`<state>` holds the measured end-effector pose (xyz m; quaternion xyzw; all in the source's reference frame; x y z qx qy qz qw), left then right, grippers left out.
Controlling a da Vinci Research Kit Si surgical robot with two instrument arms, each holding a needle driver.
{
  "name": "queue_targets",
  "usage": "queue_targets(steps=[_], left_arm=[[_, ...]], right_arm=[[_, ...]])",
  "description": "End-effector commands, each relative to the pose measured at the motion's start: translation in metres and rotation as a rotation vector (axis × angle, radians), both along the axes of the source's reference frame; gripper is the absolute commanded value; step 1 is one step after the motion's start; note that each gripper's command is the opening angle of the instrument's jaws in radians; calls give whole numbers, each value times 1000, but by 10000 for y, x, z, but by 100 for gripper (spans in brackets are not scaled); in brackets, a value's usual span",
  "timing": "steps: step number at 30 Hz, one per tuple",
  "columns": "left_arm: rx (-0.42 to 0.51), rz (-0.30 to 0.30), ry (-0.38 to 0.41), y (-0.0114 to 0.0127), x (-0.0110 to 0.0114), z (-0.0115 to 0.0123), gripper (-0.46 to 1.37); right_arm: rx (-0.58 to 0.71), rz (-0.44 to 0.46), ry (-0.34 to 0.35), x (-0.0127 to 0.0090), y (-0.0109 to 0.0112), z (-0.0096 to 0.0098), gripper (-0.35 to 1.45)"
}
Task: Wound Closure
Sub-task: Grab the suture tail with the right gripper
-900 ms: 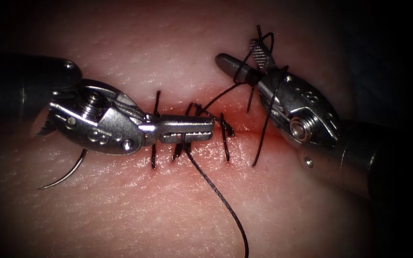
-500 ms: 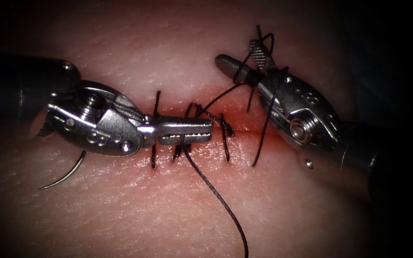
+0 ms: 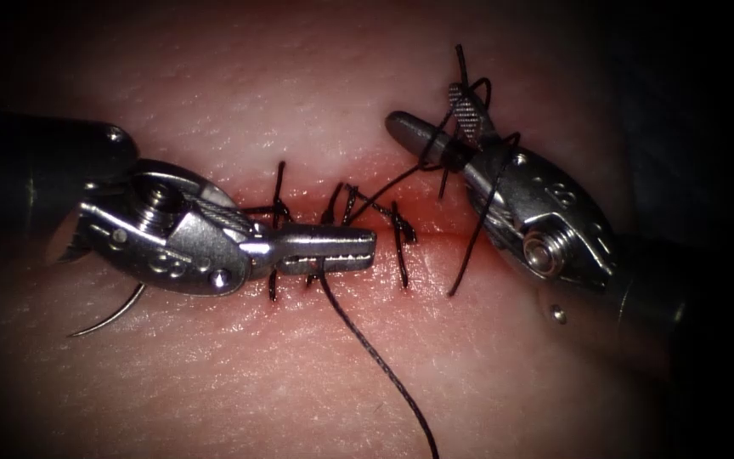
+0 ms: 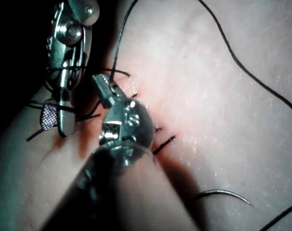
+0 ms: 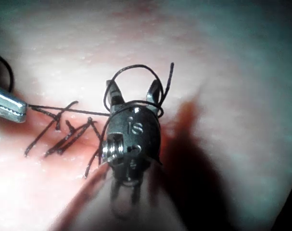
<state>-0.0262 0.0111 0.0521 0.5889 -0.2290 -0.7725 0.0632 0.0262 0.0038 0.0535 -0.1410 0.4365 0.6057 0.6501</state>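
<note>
The thin curved steel needle (image 3: pixel 110 313) lies free on the pale pink pork tissue (image 3: pixel 239 382), left of the stitched red cut (image 3: pixel 435 223), in neither tool. The black braided thread (image 3: pixel 365 350) is pinched in the left silver tool (image 3: pixel 346 246), which lies level along the cut. The right silver tool (image 3: pixel 448 123), angled up-left, stands spread with thread looped round it. A loop could slip off those splayed jaws, or the thread could snag earlier stitches.

Tissue (image 3: pixel 316 374) pink — thread (image 3: pixel 375 361) black — red fluid (image 3: pixel 435 223) along cut.
</note>
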Motion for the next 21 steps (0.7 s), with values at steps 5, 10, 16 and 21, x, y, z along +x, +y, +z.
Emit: queue_targets(steps=[5, 10, 16, 21], left_arm=[[2, 9, 7, -7, 1, -6, -35], [1, 11, 2, -10, -4, -11, -35], [4, 18, 2, -10, -7, -11, -35], [4, 18, 1, -9, -8, -10, -35]], right_arm=[[0, 14, -11, -6, -2, -2, 111], [1, 34, -27, -12, -5, -6, 111], [1, 59, -48, -22, -3, -4, 113], [2, 66, -46, -23, 2, 4, 115]])
